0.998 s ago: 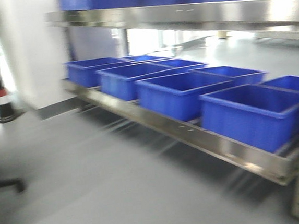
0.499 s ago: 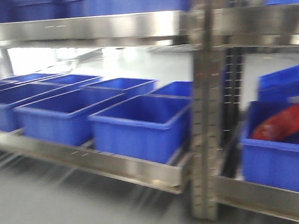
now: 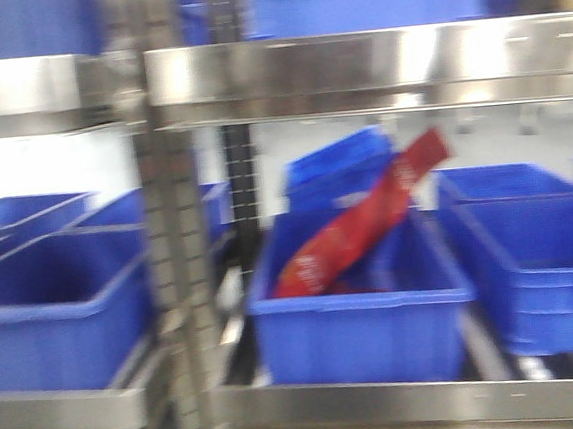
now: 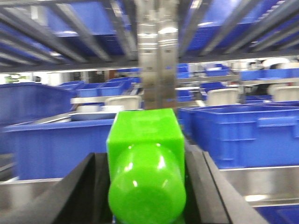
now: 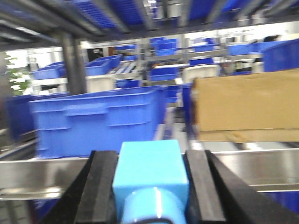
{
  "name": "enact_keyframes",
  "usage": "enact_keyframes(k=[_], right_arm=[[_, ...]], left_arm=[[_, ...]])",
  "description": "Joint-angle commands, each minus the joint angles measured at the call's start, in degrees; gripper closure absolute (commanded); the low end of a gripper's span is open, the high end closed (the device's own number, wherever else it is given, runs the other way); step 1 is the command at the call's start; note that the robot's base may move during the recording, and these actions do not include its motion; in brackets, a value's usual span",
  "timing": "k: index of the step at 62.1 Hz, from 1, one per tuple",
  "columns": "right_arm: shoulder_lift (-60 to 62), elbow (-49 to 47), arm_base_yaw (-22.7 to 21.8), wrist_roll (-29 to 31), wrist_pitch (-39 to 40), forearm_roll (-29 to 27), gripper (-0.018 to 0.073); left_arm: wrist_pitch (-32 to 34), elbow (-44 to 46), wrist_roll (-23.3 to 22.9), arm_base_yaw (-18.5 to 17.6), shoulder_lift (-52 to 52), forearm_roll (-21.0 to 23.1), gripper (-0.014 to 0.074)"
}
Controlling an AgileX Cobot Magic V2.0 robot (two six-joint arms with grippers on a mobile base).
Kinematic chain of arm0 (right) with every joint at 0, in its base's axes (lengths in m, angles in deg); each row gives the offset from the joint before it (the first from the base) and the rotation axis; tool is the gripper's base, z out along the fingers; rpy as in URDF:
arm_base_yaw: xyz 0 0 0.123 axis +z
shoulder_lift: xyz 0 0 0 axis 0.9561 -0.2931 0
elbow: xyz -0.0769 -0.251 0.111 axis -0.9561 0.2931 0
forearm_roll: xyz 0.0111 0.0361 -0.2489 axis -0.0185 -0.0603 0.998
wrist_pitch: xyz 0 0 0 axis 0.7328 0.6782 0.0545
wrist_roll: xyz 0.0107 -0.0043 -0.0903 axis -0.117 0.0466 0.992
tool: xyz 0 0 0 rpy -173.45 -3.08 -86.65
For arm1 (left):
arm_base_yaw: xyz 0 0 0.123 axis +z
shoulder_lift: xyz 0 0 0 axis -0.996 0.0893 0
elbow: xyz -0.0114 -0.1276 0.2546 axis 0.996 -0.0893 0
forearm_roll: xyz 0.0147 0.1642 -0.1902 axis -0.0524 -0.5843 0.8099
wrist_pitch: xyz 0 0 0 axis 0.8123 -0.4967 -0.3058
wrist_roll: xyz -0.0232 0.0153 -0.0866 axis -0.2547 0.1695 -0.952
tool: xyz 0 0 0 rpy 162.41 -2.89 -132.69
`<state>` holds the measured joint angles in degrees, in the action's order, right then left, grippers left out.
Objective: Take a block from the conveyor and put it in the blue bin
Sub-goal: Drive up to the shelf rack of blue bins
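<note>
My left gripper (image 4: 147,186) is shut on a bright green block (image 4: 145,163) with a round stud facing the camera. My right gripper (image 5: 150,186) is shut on a light blue block (image 5: 149,175) with a round stud. In the front view a blue bin (image 3: 360,308) stands on the steel rack shelf (image 3: 383,397) straight ahead, with a red packet (image 3: 353,229) leaning out of it. More blue bins (image 3: 59,305) stand to its left and right. The conveyor is out of view. Neither gripper shows in the front view.
A steel rack upright (image 3: 175,254) stands left of the middle bin, and an upper shelf (image 3: 354,68) with more blue bins runs above. In the right wrist view a cardboard box (image 5: 245,112) sits on a shelf at the right. The left wrist view faces another upright (image 4: 156,56).
The front view has swept rightward along the rack: the row of empty bins has slid off to the left, and the bin with the red packet now sits in the middle.
</note>
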<state>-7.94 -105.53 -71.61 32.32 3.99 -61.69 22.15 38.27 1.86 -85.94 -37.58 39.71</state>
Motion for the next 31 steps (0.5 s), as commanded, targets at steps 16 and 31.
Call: enact_keyframes(k=[16, 31], right_arm=[[0.4, -0.5, -0.1, 0.2, 1.4, 0.3, 0.0721], [0.4, -0.5, -0.1, 0.2, 1.4, 0.3, 0.0721]], left_arm=[[0.9, -0.1, -0.1, 0.2, -0.3, 0.0, 0.0708], [0.9, -0.1, -0.1, 0.2, -0.3, 0.0, 0.0708]])
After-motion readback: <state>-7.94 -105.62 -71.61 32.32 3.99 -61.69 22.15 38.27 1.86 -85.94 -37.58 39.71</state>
